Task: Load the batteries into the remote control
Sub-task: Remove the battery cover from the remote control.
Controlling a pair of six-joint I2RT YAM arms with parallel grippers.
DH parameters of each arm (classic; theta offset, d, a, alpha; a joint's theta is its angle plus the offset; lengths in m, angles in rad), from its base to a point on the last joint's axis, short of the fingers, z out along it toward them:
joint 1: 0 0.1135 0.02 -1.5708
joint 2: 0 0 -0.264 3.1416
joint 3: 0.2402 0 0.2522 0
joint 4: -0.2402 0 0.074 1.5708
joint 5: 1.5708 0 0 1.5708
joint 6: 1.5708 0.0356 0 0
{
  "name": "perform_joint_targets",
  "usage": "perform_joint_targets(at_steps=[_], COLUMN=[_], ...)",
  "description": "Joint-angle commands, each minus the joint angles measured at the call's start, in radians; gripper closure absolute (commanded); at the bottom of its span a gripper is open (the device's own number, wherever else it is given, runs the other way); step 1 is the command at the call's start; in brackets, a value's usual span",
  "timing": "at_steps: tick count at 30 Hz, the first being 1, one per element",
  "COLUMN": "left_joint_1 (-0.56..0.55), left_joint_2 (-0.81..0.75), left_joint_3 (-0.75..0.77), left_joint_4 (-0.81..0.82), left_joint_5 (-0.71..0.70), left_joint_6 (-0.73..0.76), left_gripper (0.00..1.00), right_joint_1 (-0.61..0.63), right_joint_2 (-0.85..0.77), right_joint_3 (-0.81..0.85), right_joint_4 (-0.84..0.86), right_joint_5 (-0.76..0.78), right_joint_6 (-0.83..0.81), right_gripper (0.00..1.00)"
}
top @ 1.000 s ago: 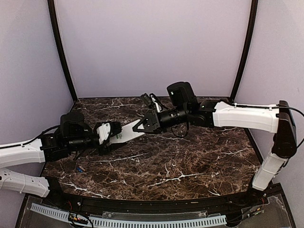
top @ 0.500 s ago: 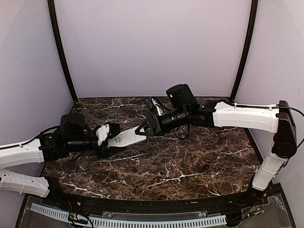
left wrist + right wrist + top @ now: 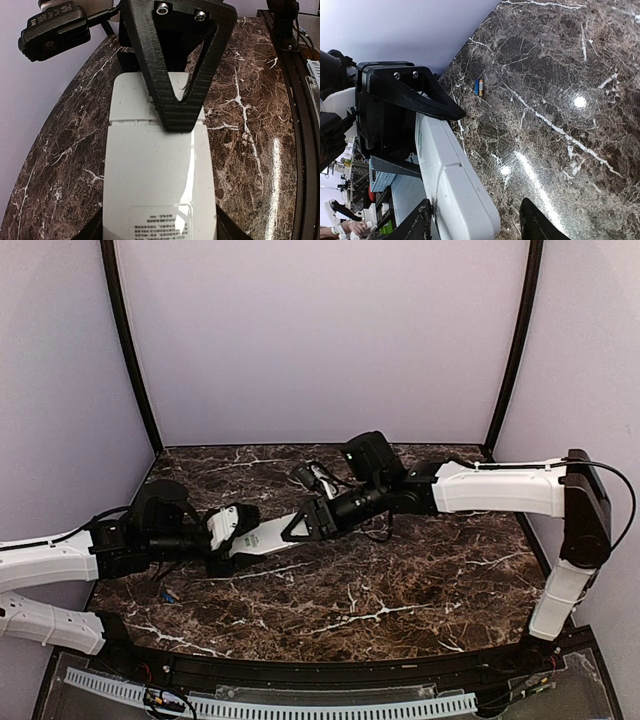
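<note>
Left gripper (image 3: 230, 542): clamped on the near end of the remote control (image 3: 155, 170). I hold it seemingly clear of the table (image 3: 400, 590), plain back up, its long axis running straight toward the right gripper (image 3: 298, 528). Right gripper: jaws apart, straddling the far end, one finger over the cover seam. Batteries (image 3: 479, 86): on the marble beside my left arm, well apart from the right. Both arms stretched low, meeting left of centre.

Remote control (image 3: 155, 175): white, small green mark on back. Batteries (image 3: 168, 594): blue specks, 8 o'clock from remote. Table (image 3: 400, 590): dark brown marble, white veining. Walls (image 3: 320, 340): pale lilac.
</note>
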Motion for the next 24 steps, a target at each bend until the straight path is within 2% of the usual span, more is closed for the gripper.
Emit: perform_joint_targets(at_steps=[1,6,9,13,19,24], left_joint_1=[-0.003,-0.003,-0.003,-0.002,-0.003,-0.003], left_joint_2=[-0.015,-0.022,-0.016,-0.012,-0.006,-0.011], left_joint_3=[0.015,0.006,0.005,0.005,0.005,0.002], left_joint_4=[0.036,0.031,0.027,0.026,0.019,0.013], left_joint_5=[0.002,-0.016,-0.015,-0.014,-0.014,0.001], left_joint_6=[0.009,0.027,0.030,0.031,0.034,0.039], left_gripper=[1.00,1.00,1.00,1.00,1.00,1.00], right_joint_1=[-0.007,-0.018,-0.023,-0.025,-0.032,-0.066], right_joint_2=[0.009,-0.021,-0.034,-0.043,-0.062,-0.098], right_joint_3=[0.013,-0.008,-0.018,-0.004,0.021,0.027], right_joint_4=[-0.016,-0.057,-0.060,-0.090,-0.091,-0.131], right_joint_5=[0.013,0.058,0.051,0.049,-0.025,-0.060], right_joint_6=[-0.031,-0.052,-0.054,-0.070,-0.090,-0.111], right_gripper=[0.48,0.60,0.64,0.64,0.54,0.50])
